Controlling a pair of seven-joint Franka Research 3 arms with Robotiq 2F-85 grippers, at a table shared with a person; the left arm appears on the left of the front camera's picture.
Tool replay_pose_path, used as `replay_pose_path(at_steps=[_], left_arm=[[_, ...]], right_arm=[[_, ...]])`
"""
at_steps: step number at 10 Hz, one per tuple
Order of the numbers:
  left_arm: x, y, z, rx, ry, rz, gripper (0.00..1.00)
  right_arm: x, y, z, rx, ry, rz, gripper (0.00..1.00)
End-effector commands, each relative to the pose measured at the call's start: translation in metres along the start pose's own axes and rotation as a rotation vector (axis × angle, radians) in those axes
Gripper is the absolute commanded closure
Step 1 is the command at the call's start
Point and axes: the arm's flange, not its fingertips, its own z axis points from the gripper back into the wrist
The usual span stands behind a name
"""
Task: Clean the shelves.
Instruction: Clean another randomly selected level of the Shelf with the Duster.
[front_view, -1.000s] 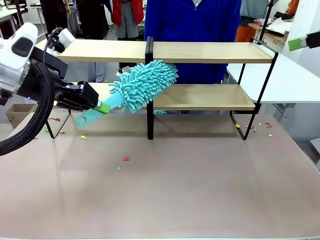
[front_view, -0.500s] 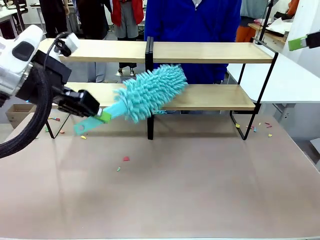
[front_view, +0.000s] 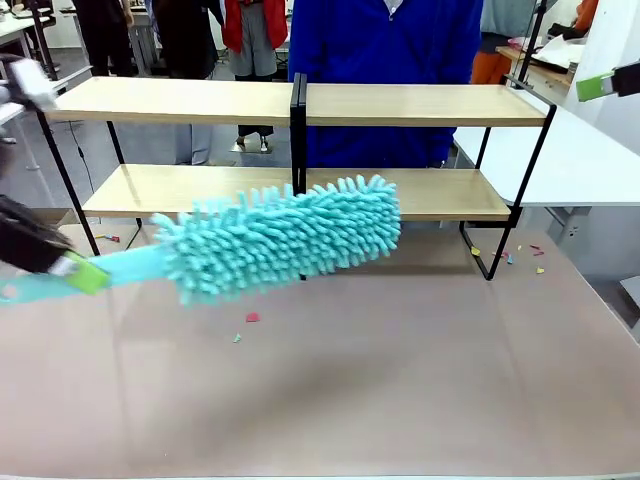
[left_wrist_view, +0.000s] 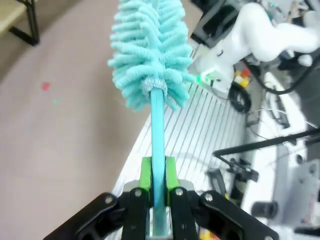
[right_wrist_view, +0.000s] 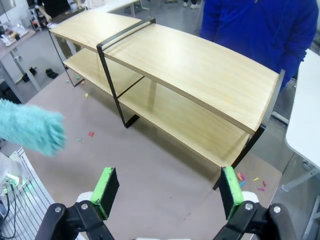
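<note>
The shelves (front_view: 420, 104) stand at the far side of the table, four light-wood boards in black frames, also seen from above in the right wrist view (right_wrist_view: 190, 65). My left gripper (front_view: 70, 268) at the far left edge is shut on the handle of a teal fluffy duster (front_view: 290, 235). The duster head hangs in front of the rack, over the table, clear of the boards. The left wrist view has the green pads (left_wrist_view: 146, 175) clamped on the handle, with the duster head (left_wrist_view: 150, 55) beyond. My right gripper (right_wrist_view: 169, 192) hovers open and empty high above the table; its pad (front_view: 597, 86) is at the upper right.
Small coloured paper scraps (front_view: 252, 317) lie on the brown table in front of the rack, with more scraps (front_view: 505, 256) by its right foot. A person in a blue top (front_view: 385, 40) stands behind the shelves. A white table (front_view: 590, 160) adjoins on the right.
My left arm has pulled back to the left and toward the camera, drawing the duster off the lower shelf and out over the table. The right gripper has not moved.
</note>
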Motion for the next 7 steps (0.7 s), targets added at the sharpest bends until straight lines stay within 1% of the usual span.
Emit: replay_pose_path(at_steps=[1, 2, 4, 5, 6, 7], left_arm=[[-0.039, 0.027, 0.082, -0.031, -0.174, -0.164, 0.87], [-0.056, 0.035, 0.111, 0.02, -0.256, -0.146, 0.87], [-0.087, 0.047, 0.151, 0.025, -0.297, -0.216, 0.87], [-0.108, 0.061, 0.165, 0.03, -0.326, -0.202, 0.87], [-0.122, 0.073, 0.175, 0.025, -0.383, -0.18, 0.87], [-0.137, 0.087, 0.18, -0.005, -0.506, -0.156, 0.87]], right_arm=[[-0.001, 0.0, -0.001, 0.005, -0.002, 0.005, 0.0], [-0.001, 0.0, -0.001, 0.005, -0.002, 0.005, 0.0], [-0.001, 0.0, -0.001, 0.005, -0.002, 0.005, 0.0], [-0.001, 0.0, -0.001, 0.005, -0.002, 0.005, 0.0], [-0.001, 0.0, -0.001, 0.005, -0.002, 0.005, 0.0], [-0.001, 0.0, -0.001, 0.005, -0.002, 0.005, 0.0]])
